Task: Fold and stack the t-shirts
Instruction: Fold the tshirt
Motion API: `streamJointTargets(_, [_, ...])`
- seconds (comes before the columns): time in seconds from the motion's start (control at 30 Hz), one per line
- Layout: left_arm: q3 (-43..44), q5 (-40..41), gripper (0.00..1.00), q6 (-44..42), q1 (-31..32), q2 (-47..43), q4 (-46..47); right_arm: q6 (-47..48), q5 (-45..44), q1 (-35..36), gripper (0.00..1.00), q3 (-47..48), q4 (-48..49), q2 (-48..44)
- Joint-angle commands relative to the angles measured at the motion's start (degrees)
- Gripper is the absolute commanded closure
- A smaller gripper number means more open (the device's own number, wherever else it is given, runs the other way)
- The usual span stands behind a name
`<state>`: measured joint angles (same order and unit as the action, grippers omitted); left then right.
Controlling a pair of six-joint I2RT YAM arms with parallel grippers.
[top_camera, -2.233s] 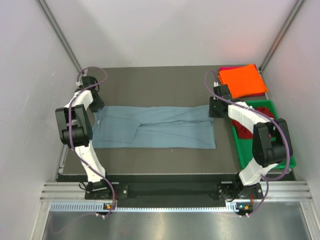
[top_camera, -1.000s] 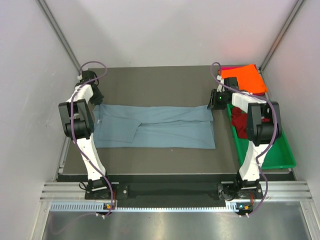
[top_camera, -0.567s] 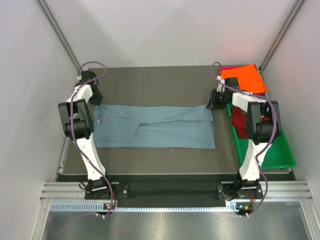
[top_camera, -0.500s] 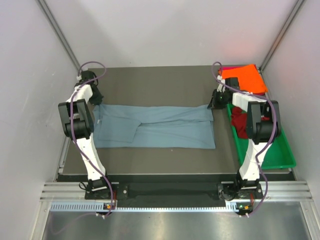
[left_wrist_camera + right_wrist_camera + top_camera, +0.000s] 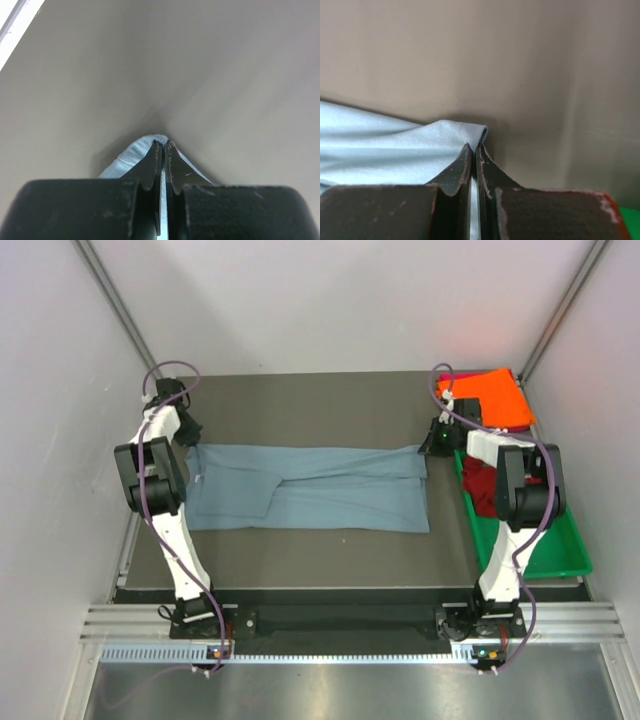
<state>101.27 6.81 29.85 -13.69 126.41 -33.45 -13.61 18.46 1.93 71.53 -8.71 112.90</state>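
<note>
A dusty blue-grey t-shirt (image 5: pixel 310 487) lies stretched as a long band across the dark mat. My left gripper (image 5: pixel 188 443) is shut on its far left corner (image 5: pixel 131 154), pinching the hem between the fingertips. On the other side my right gripper (image 5: pixel 428 447) is shut on the far right corner (image 5: pixel 465 131), the cloth rising to a peak at the jaws. A folded orange t-shirt (image 5: pixel 492 400) rests on a magenta-pink one (image 5: pixel 452 377) at the back right. The dark red t-shirt (image 5: pixel 482 486) lies crumpled in the tray.
A green plastic tray (image 5: pixel 545 545) sits along the mat's right edge, beside my right arm. White walls close in the left, back and right sides. Bare dark mat (image 5: pixel 310 410) stretches behind the shirt, and more lies in front of it.
My right gripper has closed on the shirt's far right corner. Both far corners have shifted slightly back, pulling the far edge taut. The left gripper has closed too.
</note>
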Motion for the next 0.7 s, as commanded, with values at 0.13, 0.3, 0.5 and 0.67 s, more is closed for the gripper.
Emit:
streamJointTargets(0.13, [6.1,0.6,0.79,-0.8,-1.2,-0.4,-1.1,-1.8,-2.1,-0.9,0.87,-1.3,2.7,-6.9])
streamJointTargets(0.3, [6.3,5.1,0.53,-2.2,-1.1,-6.2,-5.3,-2.4,-4.5,-0.8,0.68,1.2,-5.2,-9.3])
streamJointTargets(0.5, [-4.7,7.6,0.52,-0.1,-0.5,-18.4,-6.5,-4.3,-5.9,-0.2,0.62,-0.2,-9.0,-13.9])
streamJointTargets(0.67, [-17.2,5.4,0.54,1.9,-0.2,-27.3,-7.2,-6.5,-5.1,1.0,0.62,-1.4,-11.0,-15.4])
